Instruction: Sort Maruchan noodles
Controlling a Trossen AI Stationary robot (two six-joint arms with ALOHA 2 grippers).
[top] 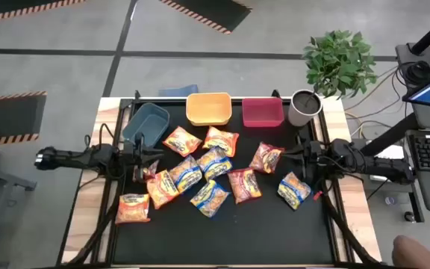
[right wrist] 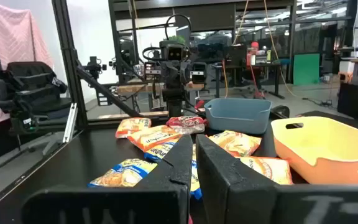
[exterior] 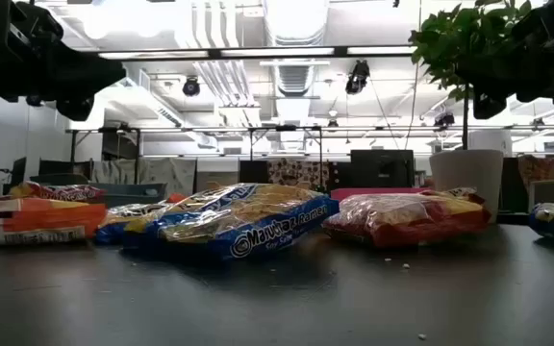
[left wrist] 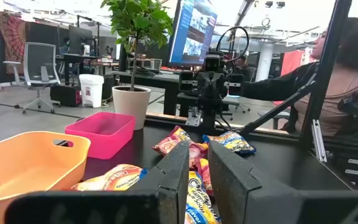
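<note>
Eleven flat, crinkly plastic Maruchan noodles (top: 200, 175) lie between closed left end effector (top: 149, 159) and right end effector (top: 295, 158).

A dark worktop (top: 222, 232) with pale wooden edges carries everything. Along its far edge stand a blue bin (top: 146, 123), a yellow bin (top: 208, 109), a red bin (top: 263, 113) and a white pot (top: 304, 107), in that order away from the blue bin. Nearer than the yellow bin, the Maruchan noodles (top: 213, 163) lie flat and scattered across the middle of the worktop, some overlapping, one red-trimmed packet (top: 133, 208) apart near the wooden edge on the blue bin's side
</note>
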